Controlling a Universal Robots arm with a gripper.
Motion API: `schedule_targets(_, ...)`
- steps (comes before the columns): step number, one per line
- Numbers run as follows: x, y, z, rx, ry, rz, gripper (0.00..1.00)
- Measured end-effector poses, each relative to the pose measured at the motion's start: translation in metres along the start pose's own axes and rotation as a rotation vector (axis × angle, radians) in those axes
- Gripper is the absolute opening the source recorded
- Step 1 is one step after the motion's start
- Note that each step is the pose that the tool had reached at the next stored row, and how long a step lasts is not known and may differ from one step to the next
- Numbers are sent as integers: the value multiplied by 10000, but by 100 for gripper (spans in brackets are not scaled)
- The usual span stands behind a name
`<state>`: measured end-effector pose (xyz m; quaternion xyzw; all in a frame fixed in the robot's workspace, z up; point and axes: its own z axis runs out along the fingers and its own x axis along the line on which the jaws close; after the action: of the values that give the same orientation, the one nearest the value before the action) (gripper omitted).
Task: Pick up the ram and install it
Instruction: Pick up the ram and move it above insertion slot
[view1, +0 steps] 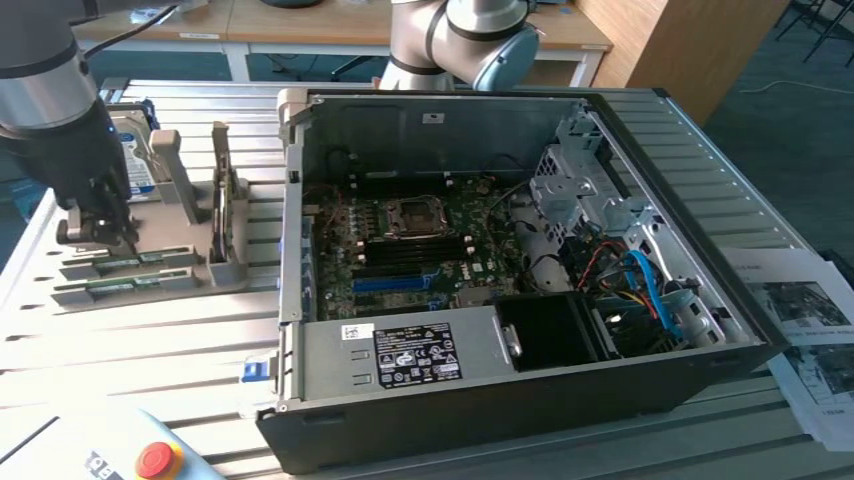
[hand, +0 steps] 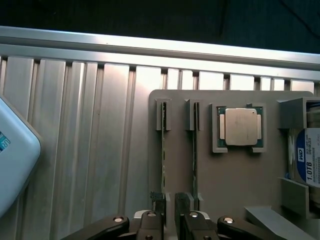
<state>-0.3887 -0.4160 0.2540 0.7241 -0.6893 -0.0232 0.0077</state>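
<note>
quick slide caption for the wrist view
Gripper over two ram sticks standing edge-on in a grey holder, processor chip alongside

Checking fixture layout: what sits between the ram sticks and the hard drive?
The silver processor chip, in its recess between the nearer ram stick and the hard drive; wrist view.

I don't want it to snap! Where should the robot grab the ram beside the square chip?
I'd pinch the ram across its flat faces, mid-length, coming straight down. It stands on edge in the gray holder, whose posts cover both ends.
</note>
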Motion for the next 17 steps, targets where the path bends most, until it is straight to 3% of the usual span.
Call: schedule_targets(17, 31, -11, 286, 0, 0, 1, 24)
